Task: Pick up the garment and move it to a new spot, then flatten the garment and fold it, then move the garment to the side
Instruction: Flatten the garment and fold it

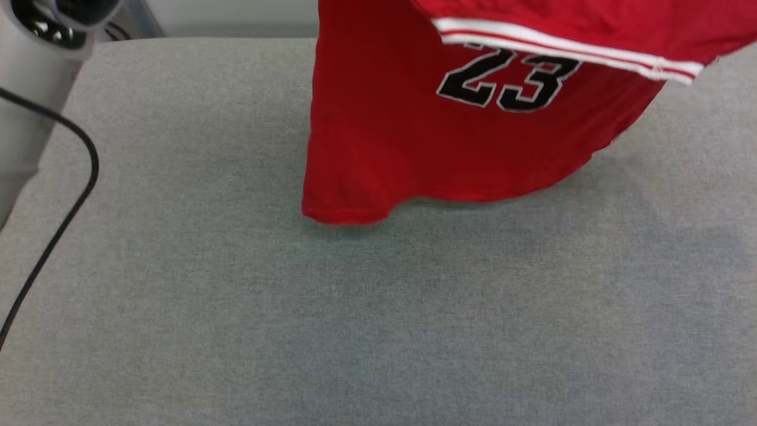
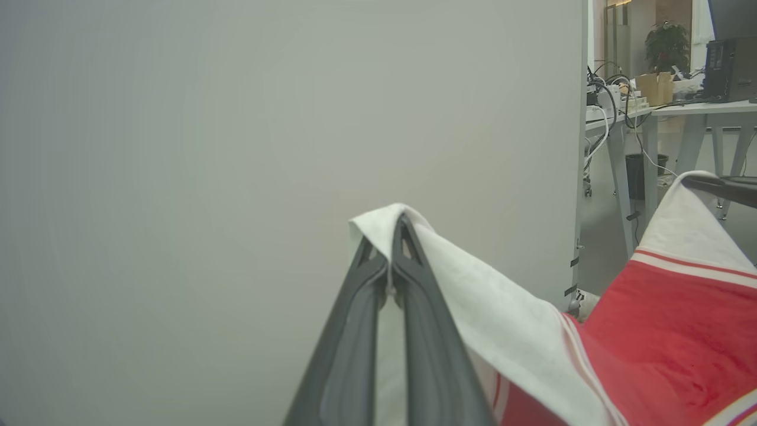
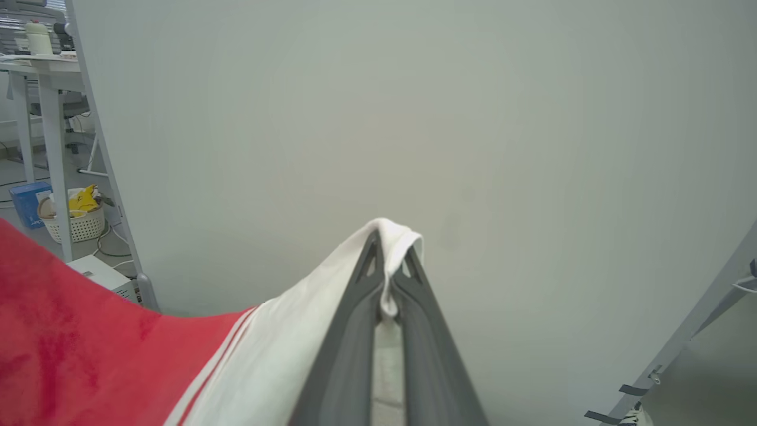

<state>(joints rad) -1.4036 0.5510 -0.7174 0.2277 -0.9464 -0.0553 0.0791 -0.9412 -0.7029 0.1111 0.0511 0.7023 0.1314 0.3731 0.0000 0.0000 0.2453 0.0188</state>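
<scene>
The garment (image 1: 414,118), a red jersey with a black number 23 and red-and-white striped trim, hangs in the air over the grey surface, its lower hem just above or brushing the cloth. In the left wrist view my left gripper (image 2: 391,260) is shut on a white sleeve of the garment (image 2: 491,319), which drapes away to the right into red cloth. Seen from the right wrist, my right gripper (image 3: 387,272) is shut on the other white sleeve (image 3: 284,349), with red cloth running off to the left. The other arm's dark fingers (image 2: 724,188) hold the far sleeve at the left wrist view's right edge.
A grey fabric-covered surface (image 1: 355,319) spreads under the garment. A pale robot arm (image 1: 29,100) with a black cable (image 1: 77,201) stands at its left edge. A plain pale panel (image 2: 236,148) faces both wrists, with desks, cables and a basket (image 3: 74,222) beyond it.
</scene>
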